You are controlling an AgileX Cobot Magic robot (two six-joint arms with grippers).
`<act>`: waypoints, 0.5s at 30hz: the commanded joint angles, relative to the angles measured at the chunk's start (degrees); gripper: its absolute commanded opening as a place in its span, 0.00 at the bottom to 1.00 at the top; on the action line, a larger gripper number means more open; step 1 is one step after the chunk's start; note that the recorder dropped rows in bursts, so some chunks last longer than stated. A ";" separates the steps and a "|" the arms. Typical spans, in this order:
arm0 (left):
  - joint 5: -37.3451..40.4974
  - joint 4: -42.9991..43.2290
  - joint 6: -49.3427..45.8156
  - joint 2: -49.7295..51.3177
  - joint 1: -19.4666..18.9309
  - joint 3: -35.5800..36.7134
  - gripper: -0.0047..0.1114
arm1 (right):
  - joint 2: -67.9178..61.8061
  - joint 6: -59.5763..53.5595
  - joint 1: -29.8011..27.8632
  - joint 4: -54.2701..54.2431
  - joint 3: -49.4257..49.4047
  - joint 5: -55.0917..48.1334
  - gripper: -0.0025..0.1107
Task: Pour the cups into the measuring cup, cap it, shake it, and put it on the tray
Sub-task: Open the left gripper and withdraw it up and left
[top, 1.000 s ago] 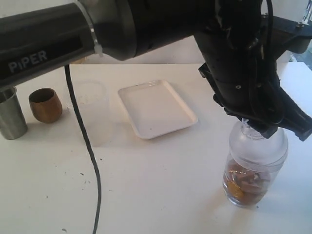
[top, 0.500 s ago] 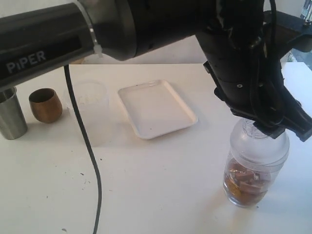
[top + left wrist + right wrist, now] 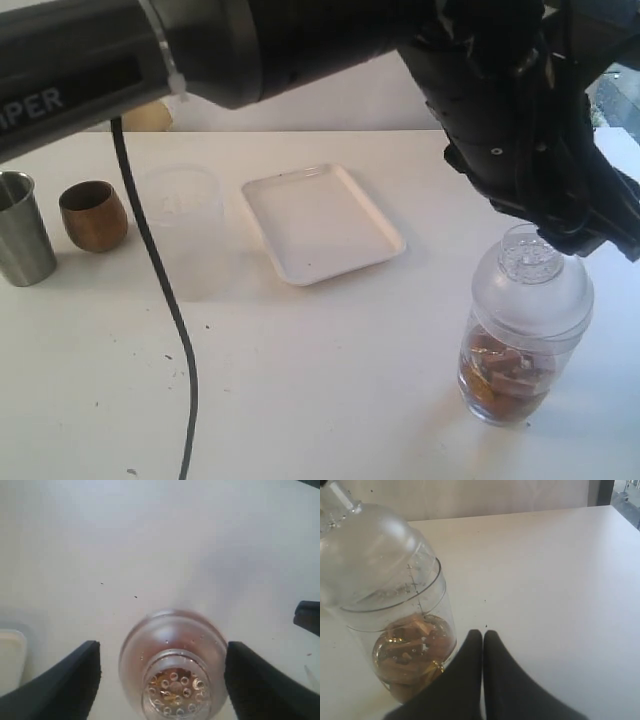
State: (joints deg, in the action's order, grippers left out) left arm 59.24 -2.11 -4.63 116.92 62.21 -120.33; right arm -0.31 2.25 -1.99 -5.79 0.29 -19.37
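The clear plastic cylindrical measuring cup point(image 3: 520, 345), capped with a clear domed lid point(image 3: 530, 290) and holding brown bits, stands upright toward the white surface's point(image 3: 330, 380) front-right corner in the exterior view. The left pincer point(image 3: 162, 675) hangs just above the lid, with its fingers apart on either side and clear of it. The right pincer point(image 3: 483, 650), pressed together, sits beside the cup's upper body.

The tray point(image 3: 325, 225) lies between the tub point(image 3: 182, 200) and the measuring cup point(image 3: 520, 340).
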 commanded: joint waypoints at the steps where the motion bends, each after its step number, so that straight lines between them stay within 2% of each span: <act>1: 1.63 3.59 1.64 -2.57 0.19 -0.42 0.62 | 0.31 -0.03 0.26 0.11 -0.29 0.12 0.02; 4: 5.57 6.81 3.95 -3.64 0.19 -0.42 0.52 | 0.31 -0.03 0.26 0.11 -0.29 0.12 0.02; 6: 7.89 8.16 4.63 -4.29 0.19 -0.42 0.38 | 0.31 -0.03 0.26 0.11 -0.29 0.12 0.02; 10: 9.50 8.07 4.63 -5.75 0.19 -0.42 0.04 | 0.31 -0.03 0.26 0.11 -0.29 0.12 0.02; 15: 10.72 5.77 4.63 -8.13 0.43 -0.42 0.04 | 0.31 -0.03 0.26 0.11 -0.29 0.12 0.02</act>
State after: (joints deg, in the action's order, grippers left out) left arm 69.24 5.00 -0.41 110.95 62.21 -120.33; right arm -0.31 2.25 -1.99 -5.79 0.29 -19.37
